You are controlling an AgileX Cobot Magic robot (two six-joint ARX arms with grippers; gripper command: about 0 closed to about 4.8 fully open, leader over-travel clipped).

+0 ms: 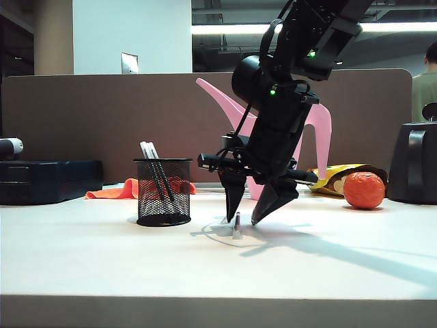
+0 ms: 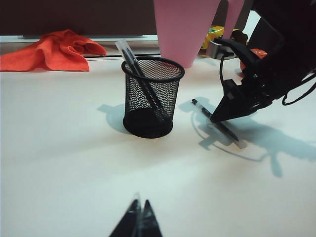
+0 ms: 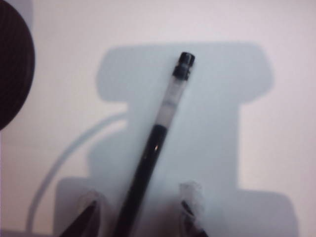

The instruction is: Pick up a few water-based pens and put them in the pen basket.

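My right end effector is straddling a pen, empty and parted.

The pen is lying flat on the surface between my fingertips, beside the basket; my left end effector is sitting shut.

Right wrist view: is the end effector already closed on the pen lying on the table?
No. The right end effector stands open, its fingers either side of the pen, which lies flat on the table.

An open-plan office; a brown desk partition runs behind the white table; ceiling strip lights upper centre; a seated person far right.
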